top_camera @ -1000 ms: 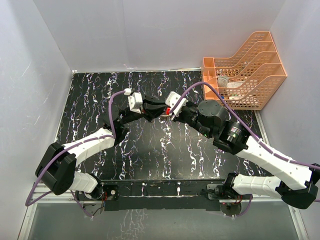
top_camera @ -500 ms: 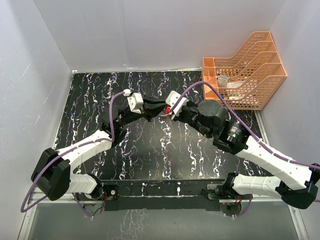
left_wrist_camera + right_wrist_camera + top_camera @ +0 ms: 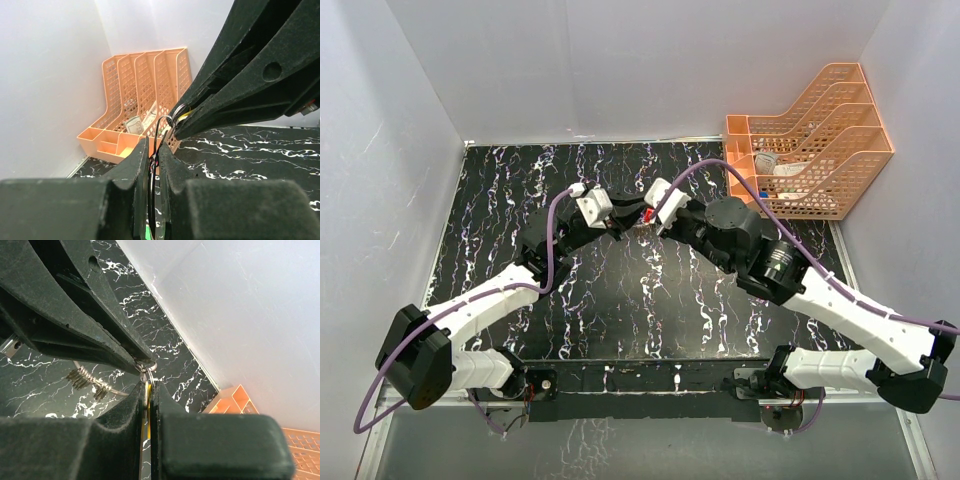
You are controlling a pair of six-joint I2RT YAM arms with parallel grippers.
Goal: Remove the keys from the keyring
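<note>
left gripper [image 3: 152, 150] clamped on keyring [image 3: 148, 365], right gripper [image 3: 148, 385] tip-to-tip with it, jaws pinched on yellow key [image 3: 147, 396], key touching keyring

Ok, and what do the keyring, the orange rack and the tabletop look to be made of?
The keyring: thin metal wire, silvery and glossy, with bright glints. The orange rack: probably moulded plastic, matt, with an even lattice of holes. The tabletop: black with white veins like marble; it could be real stone or a printed laminate or film, I cannot tell which.
</note>
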